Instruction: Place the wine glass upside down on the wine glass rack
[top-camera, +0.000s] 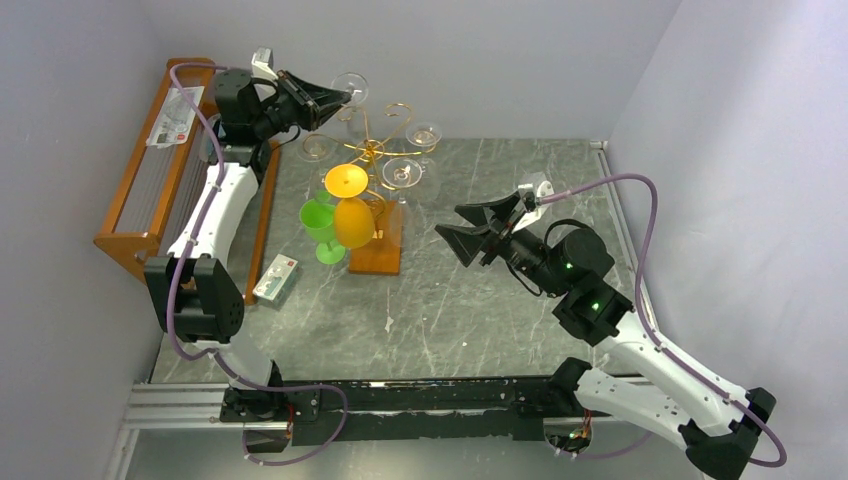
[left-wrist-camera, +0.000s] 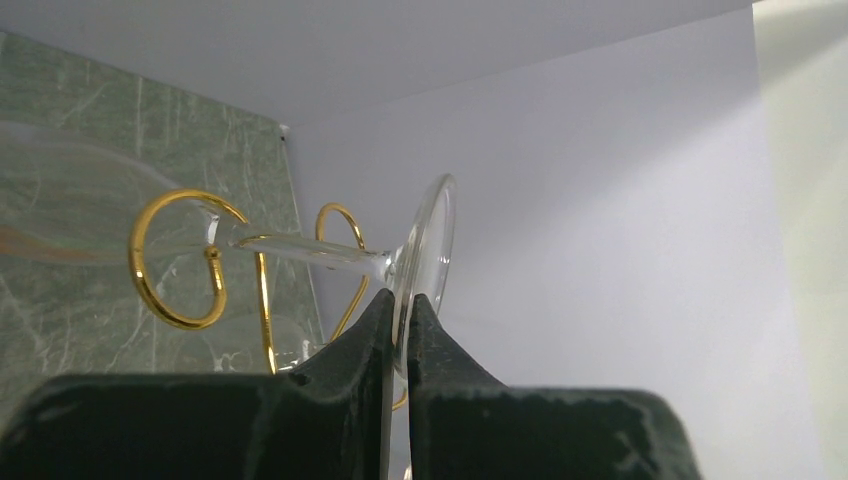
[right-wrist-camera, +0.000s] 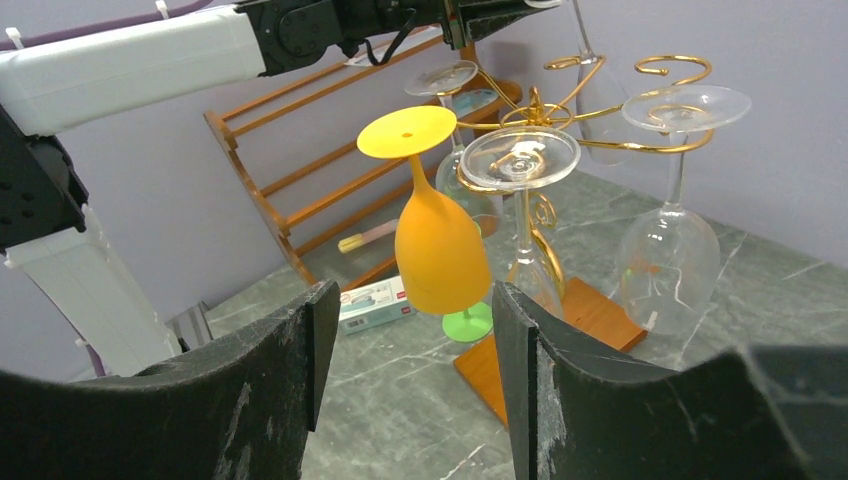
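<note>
The left gripper (left-wrist-camera: 400, 305) pinches the round foot of the clear wine glass (left-wrist-camera: 428, 255). The glass hangs upside down, its stem at a gold curl of the wine glass rack (left-wrist-camera: 133, 262). The right gripper (top-camera: 450, 224) is partly open, near the rack.

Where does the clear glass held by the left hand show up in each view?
Top external: wine glass upper left, in the left hand.
Left wrist: centre, its foot pinched edge-on.
Right wrist: top edge, right of centre, bowl hanging down.
Shared landmark: gold wine glass rack.
</note>
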